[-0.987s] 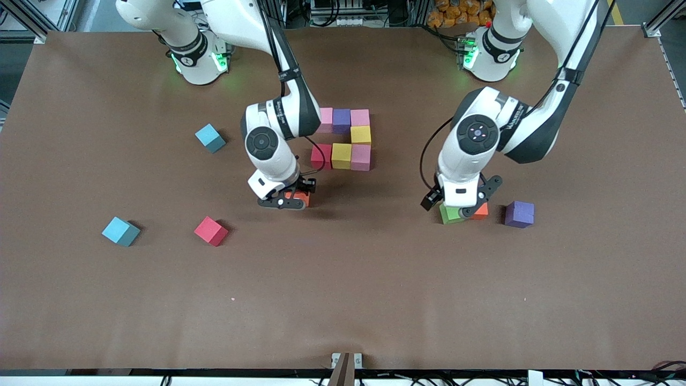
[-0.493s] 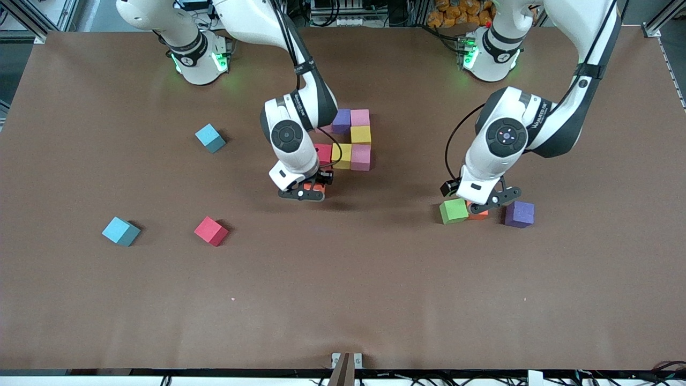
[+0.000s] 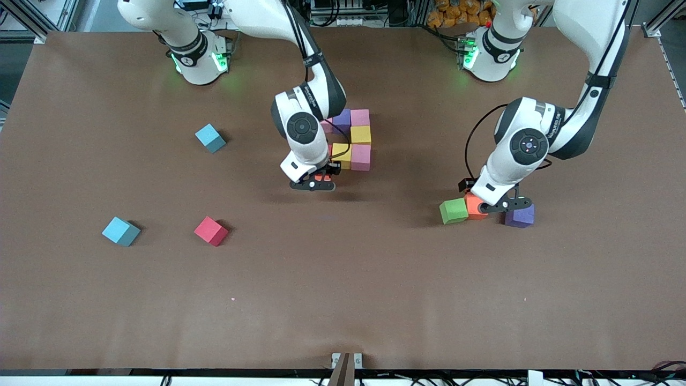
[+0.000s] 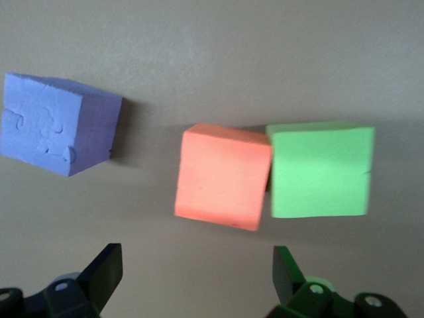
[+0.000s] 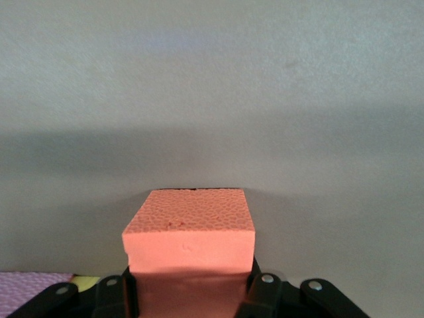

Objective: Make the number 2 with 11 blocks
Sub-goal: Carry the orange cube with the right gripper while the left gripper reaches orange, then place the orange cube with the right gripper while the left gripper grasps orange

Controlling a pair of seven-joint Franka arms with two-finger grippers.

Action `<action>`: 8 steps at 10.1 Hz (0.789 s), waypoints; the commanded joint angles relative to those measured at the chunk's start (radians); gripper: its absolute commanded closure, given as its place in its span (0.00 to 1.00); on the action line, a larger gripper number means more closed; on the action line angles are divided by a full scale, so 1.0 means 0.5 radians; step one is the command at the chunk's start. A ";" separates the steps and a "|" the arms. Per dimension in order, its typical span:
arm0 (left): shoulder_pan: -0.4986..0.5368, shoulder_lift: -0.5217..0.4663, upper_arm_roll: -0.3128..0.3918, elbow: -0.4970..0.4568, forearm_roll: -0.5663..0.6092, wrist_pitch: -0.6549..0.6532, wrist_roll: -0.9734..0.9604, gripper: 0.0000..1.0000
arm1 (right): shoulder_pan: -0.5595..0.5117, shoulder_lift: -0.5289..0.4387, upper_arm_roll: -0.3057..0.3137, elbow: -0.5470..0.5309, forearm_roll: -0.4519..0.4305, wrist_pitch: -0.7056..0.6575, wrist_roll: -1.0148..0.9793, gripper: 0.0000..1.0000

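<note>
- A brown table (image 3: 343,279) fills the front view, with two white robot arms reaching down from their bases along its top edge.
- The right arm reaches to the middle of the table. The right gripper (image 3: 316,181) has its fingers clamped on an orange block (image 5: 190,255), held just at the camera-side edge of the partly built number 2 (image 3: 353,140).
- The left arm reaches toward its own end of the table. The left gripper (image 4: 192,275) hangs with fingers spread wide and holding nothing, over a second orange block (image 4: 222,175).
- The partly built number 2 is a cluster of touching cubes: pink, purple, yellow and red; the right arm hides part of it.
- Under the left gripper, a green block (image 3: 453,210) touches the second orange block, and a purple block (image 3: 521,215) sits apart beside them.
- Toward the right arm's end lie a loose red block (image 3: 210,230) and two teal-blue cubes, one (image 3: 120,231) nearer the camera and one (image 3: 209,138) farther.
</note>
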 commanded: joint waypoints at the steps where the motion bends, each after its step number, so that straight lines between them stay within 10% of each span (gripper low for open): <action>1: 0.001 -0.065 0.001 -0.116 -0.056 0.037 0.064 0.00 | 0.027 0.004 -0.020 -0.025 -0.064 -0.005 0.053 0.74; 8: -0.002 0.082 0.001 -0.181 -0.056 0.220 0.064 0.00 | 0.027 0.000 -0.020 -0.019 -0.061 0.014 0.154 0.71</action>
